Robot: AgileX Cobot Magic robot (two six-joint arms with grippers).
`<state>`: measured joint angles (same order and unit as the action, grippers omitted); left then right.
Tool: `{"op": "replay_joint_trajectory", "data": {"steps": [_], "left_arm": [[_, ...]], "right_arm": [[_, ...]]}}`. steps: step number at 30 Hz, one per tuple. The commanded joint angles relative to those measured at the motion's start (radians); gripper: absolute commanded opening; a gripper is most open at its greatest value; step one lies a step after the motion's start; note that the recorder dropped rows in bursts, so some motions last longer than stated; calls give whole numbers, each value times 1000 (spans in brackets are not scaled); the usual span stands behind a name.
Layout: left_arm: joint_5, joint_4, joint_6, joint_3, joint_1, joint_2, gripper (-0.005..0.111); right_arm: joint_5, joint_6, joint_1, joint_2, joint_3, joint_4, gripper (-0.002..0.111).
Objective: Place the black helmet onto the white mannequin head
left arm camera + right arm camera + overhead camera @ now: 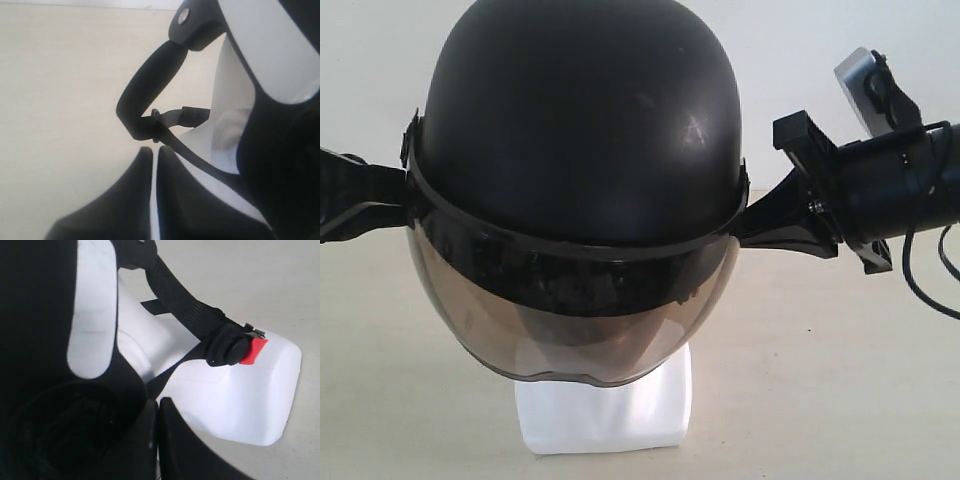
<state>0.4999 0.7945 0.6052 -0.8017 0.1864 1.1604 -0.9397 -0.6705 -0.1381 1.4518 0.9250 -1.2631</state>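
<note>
Exterior view: black helmet [580, 140] sits over the white mannequin head [610, 415], crown up, with the smoke-tinted visor [570, 320] down and facing the camera. Shell and visor hide the face. Only the squarish base shows, at 6 o'clock below the visor rim, standing on the pale table [840, 400].

Left gripper [380, 205] meets the helmet rim at 9 o'clock and right gripper [765, 215] meets it at 3 o'clock, both roughly level with the top edge of the visor.

Left wrist view: fingers [185, 200] drawn together to a thin slit, with white showing through it. A padded strap [150, 85] loops just beside the fingertips, and a thin strap runs past them against the white neck. Cannot tell whether anything is pinched.

Right wrist view: fingers [180, 455] likewise almost touching, with a narrow slit between them. The helmet's dark underside lies against one finger. The chin strap [185, 302] hangs across the neck and ends in the red buckle [253, 350], which lies against the base. A thin strap runs toward the fingertips, but any grip on it is not resolvable
</note>
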Motion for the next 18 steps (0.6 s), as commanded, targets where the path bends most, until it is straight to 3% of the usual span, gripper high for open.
{"op": "replay_joint_trajectory", "data": {"steps": [1, 10, 18], "left_arm": [[10, 5, -7, -6, -1, 3, 4], [25, 1, -7, -6, -1, 3, 4], [39, 1, -7, -6, -1, 3, 4]], "right_arm": [[-75, -43, -1, -3, 5, -99, 0], [-64, -80, 1, -55, 5, -134, 0], [-70, -62, 1, 64, 5, -146, 0]]}}
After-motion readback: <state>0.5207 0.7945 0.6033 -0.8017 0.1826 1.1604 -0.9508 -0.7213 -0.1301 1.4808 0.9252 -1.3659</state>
